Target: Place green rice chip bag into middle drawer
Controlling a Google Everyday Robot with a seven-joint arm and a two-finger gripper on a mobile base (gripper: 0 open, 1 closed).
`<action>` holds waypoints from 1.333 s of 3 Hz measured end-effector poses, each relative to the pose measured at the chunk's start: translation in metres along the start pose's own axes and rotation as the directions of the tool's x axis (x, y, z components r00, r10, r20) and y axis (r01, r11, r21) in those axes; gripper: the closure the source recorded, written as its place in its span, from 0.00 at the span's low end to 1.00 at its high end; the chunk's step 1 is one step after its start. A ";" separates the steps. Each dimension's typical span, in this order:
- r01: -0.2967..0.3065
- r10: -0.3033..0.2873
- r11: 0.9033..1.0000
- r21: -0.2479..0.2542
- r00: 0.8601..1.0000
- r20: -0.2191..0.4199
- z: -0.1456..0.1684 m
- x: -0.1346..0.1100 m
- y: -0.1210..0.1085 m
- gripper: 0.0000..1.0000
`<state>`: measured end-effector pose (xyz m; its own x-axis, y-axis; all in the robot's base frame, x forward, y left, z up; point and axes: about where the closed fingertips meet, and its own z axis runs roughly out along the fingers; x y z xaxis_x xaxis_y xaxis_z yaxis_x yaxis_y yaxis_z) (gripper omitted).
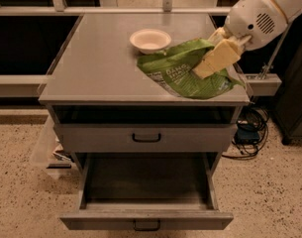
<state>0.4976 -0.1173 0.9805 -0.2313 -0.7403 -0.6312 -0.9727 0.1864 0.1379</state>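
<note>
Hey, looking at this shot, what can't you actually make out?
- Camera view, green rice chip bag: lettering too small to read.
- Bag's right end: hidden by the claw, shut on it over the tabletop's right side.
- Middle drawer: rear hidden under the upper drawer front.
- Arm: cut off by the top-right edge.

The crinkly green rice chip bag sits tilted over the right front of the surface, white lettering up, its upper edge pinched in the gripper. Below, the grey middle drawer stands pulled out.
</note>
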 end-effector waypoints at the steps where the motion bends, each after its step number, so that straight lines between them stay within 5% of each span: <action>1: 0.005 -0.005 1.000 0.016 1.000 0.009 0.001 -0.004 -0.005 1.00; 2: 0.013 -0.015 1.000 0.028 0.995 0.095 0.007 -0.007 0.012 1.00; 4: -0.011 -0.027 0.990 0.144 0.965 0.262 0.058 0.047 0.041 1.00</action>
<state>0.4480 -0.1074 0.9125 -0.1927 -0.5499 -0.8127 -0.9577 0.2856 0.0338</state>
